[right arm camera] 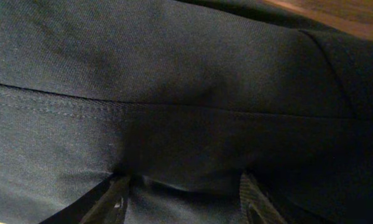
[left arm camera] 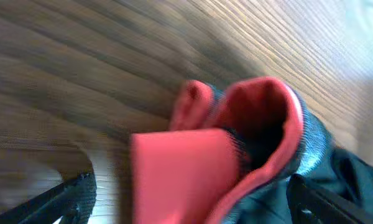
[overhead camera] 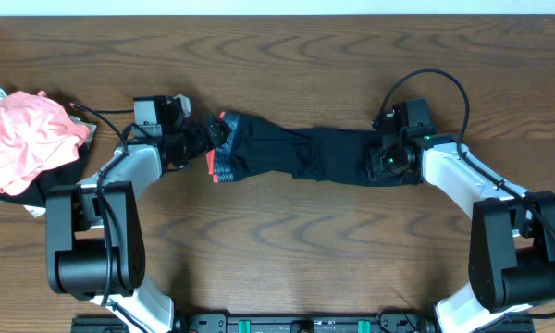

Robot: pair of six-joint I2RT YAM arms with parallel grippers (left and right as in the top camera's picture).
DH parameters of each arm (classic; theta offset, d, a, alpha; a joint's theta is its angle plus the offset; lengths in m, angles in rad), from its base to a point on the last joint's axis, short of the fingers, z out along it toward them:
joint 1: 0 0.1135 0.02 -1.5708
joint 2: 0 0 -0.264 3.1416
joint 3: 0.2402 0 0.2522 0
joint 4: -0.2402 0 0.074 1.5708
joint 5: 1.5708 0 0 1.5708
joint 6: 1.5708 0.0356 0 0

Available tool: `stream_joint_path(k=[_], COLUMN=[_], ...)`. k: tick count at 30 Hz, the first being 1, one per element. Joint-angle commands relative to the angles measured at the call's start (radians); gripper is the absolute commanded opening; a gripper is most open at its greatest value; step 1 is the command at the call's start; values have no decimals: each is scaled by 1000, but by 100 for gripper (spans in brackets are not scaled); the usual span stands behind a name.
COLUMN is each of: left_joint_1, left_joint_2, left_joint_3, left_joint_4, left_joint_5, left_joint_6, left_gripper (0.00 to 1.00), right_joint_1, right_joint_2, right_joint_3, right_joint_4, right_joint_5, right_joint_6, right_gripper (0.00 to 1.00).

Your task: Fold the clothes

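The clothes (overhead camera: 296, 153) are black leggings lying bunched across the middle of the table, with the grey, coral-edged waistband (overhead camera: 220, 159) at their left end. My left gripper (overhead camera: 202, 141) is at that waistband and stands wide open. In the blurred left wrist view the coral waistband (left arm camera: 255, 124) gapes between the far-apart fingers (left arm camera: 74, 196), with bare wood beside the left one. My right gripper (overhead camera: 382, 164) rests on the leggings' right end. Its fingers (right arm camera: 115, 202) stand apart, tips pressed into the black cloth (right arm camera: 174, 81), which lies between them.
A crumpled pink garment (overhead camera: 23, 139) lies on something dark at the table's left edge, close to the left arm's forearm. The right arm's base (overhead camera: 518, 250) stands at the front right. Brown wooden table (overhead camera: 287, 240) surrounds the leggings.
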Motion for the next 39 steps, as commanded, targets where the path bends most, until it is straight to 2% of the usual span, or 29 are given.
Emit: stream_joint_path(k=[1, 9, 14, 17, 19, 21, 29, 39], left_joint_1=[-33, -106, -111, -106, -99, -86, 1, 36], left_joint_2=[75, 152, 150, 148, 145, 133, -22, -164], left_joint_3=[-6, -6, -6, -3, 2, 8, 15, 15], left_joint_4=[-43, -136, -122, -114, -108, -104, -105, -145], left_joint_5=[79, 83, 83, 83, 83, 83, 61, -17], left_joint_6=[-10, -9, -10, -9, -9, -9, 21, 62], left_gripper=[98, 98, 47, 28, 12, 6, 6, 6], right_joint_1=[0, 0, 0, 0, 0, 0, 0, 0], right_joint_2=[23, 23, 23, 23, 23, 23, 23, -37], right_joint_3=[-26, -26, -26, -26, -26, -26, -21, 167], right_joint_4=[-8, -10, -10, -12, -17, -19, -19, -96], right_joint_5=[13, 13, 13, 13, 13, 13, 13, -48], right_joint_6=[10, 10, 10, 10, 10, 10, 2, 1], right_gripper=[55, 56, 57, 57, 57, 57, 57, 74])
